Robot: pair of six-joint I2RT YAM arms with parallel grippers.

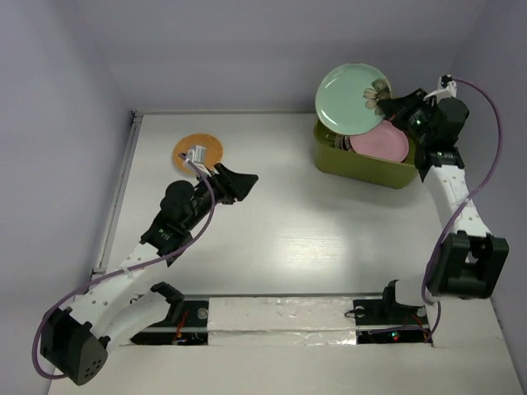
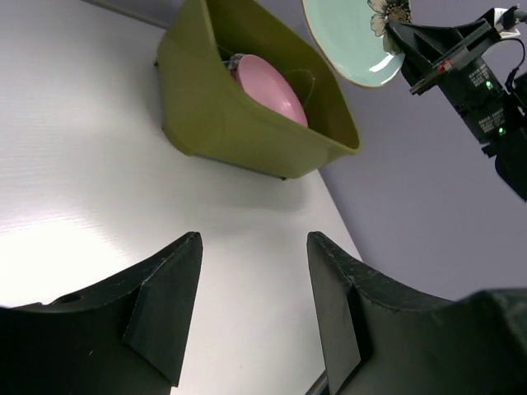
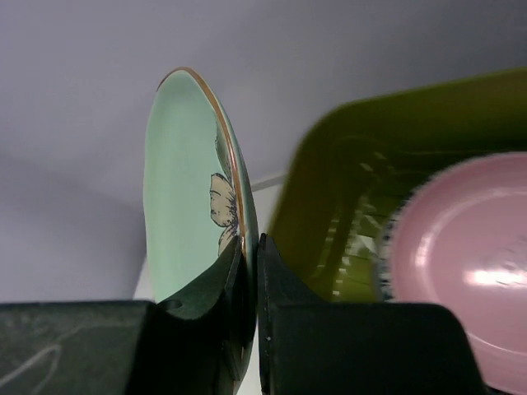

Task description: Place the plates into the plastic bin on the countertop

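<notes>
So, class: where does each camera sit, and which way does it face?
Top external: above and behind, looking down at the countertop; left arm, right arm show.
Left wrist: on the left arm, facing the plastic bin; open left fingers show.
Right wrist: on the right arm beside the bin; right fingers pinch the mint green plate.
All share bin and mint green plate.

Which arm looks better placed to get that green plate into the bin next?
Right. The right gripper is shut on the mint green plate, held just above the bin. The left gripper is open and empty, across the countertop near the tan plate.
</notes>
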